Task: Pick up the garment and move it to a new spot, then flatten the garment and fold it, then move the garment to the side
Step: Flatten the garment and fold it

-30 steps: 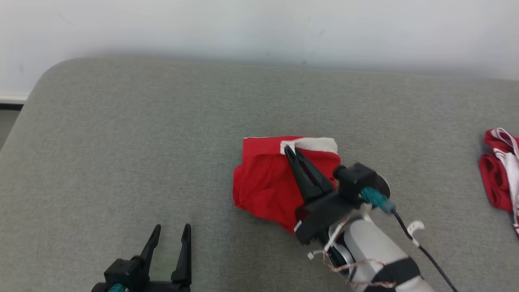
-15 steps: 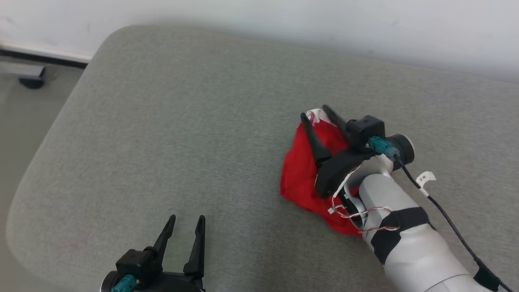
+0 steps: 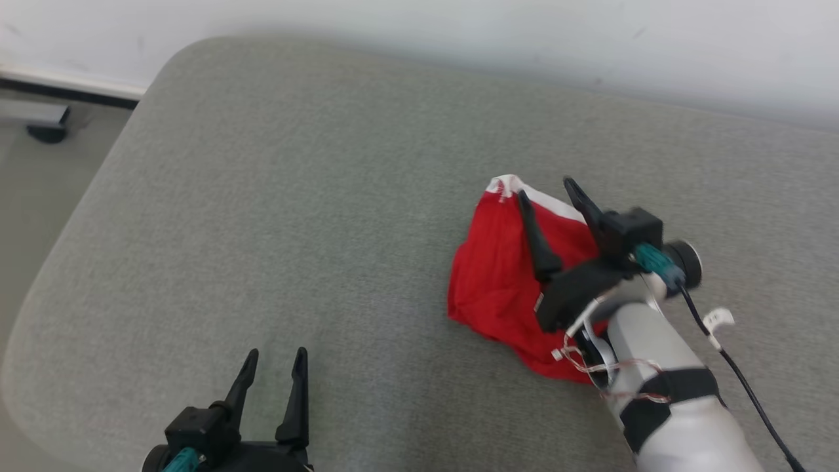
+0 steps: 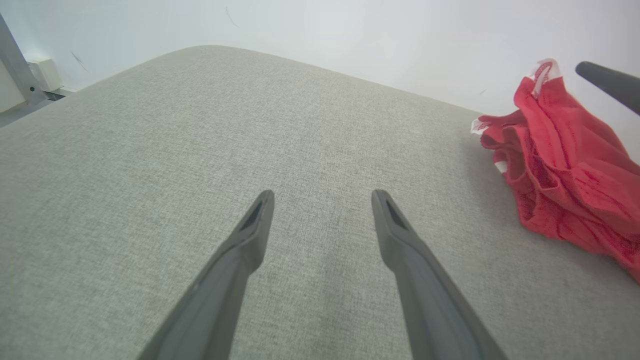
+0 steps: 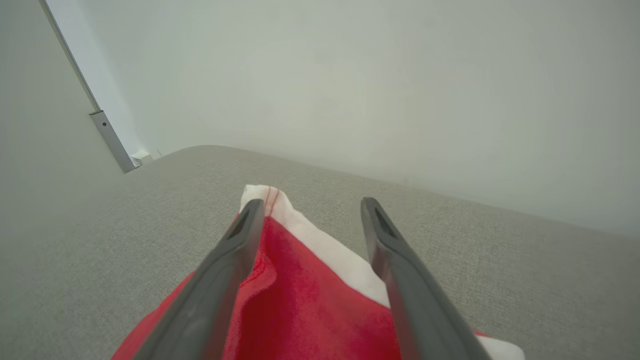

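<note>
1. Garment [image 3: 498, 282] is well apart from what stands nearest me. That is the left gripper [image 3: 276, 354], low at the near edge of the grey pad [image 3: 295, 196], jaws wide with nothing between them. I'd say it is parked there to leave the other arm room.
2. Further in, right of the middle, the garment lies on the pad as a loose red heap. Its folds are bunched along the left side and its white band [image 3: 554, 204] is turned to the far side. It is nowhere near flat.
3. Over the far part of the heap hangs the right gripper [image 3: 545, 188], jaws wide. One finger is above the red cloth and the other is out past the band. Neither pinches anything, though I can't tell whether a tip brushes the fabric.
4. My reading is that the garment sits at its new spot, so the carrying part looks done and flattening comes next. The band is the firmest edge to take. A heap this soft will likely need both arms pulling apart to spread it.
5. Beyond that, the pad runs bare to the pale wall [image 3: 459, 26], which gives room for spreading.
</note>
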Motion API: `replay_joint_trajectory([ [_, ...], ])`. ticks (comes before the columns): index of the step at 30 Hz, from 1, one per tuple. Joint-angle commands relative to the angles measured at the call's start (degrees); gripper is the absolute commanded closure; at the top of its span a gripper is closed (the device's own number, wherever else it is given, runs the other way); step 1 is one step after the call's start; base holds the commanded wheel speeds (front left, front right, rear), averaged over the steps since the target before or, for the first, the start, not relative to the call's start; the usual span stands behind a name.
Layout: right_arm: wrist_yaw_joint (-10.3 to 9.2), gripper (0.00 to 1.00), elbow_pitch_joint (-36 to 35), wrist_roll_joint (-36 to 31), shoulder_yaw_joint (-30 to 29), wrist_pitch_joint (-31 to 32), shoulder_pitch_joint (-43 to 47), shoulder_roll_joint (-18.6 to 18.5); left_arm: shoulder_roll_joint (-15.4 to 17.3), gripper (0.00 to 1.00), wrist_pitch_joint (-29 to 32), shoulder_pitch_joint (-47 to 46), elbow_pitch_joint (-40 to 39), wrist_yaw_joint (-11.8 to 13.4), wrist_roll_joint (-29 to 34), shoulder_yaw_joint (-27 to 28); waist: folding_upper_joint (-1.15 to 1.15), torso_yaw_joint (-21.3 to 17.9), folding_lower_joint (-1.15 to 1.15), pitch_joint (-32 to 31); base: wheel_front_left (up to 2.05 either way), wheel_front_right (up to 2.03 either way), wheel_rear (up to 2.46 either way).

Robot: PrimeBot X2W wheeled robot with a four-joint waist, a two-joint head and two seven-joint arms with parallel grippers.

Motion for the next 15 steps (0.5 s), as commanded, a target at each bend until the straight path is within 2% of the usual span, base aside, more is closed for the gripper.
replay_joint_trajectory([
  [1, -0.18, 0.00, -1.2, -0.7, -1.0, -0.2, 2.3, -0.3, 0.0, 0.00, -0.2, 0.8, -0.4, -0.1, 0.3, 0.7, 0.00, -2.8, 0.00, -2.0, 0.00, 0.00, 0.00],
  [10, -0.18, 0.00, -11.0, -3.4, -9.8, -0.2, 15.3, -0.4, 0.0, 0.00, -0.2, 3.1, -1.4, 0.2, 3.1, 4.3, 0.00, -8.4, 0.00, -4.8, 0.00, 0.00, 0.00],
  [15, -0.18, 0.00, -15.6, -4.9, -12.1, -0.2, 21.2, 0.0, 0.1, 0.00, -0.2, 4.9, -2.1, 0.3, 5.1, 6.2, 0.00, -11.3, 0.00, -6.9, 0.00, 0.00, 0.00],
])
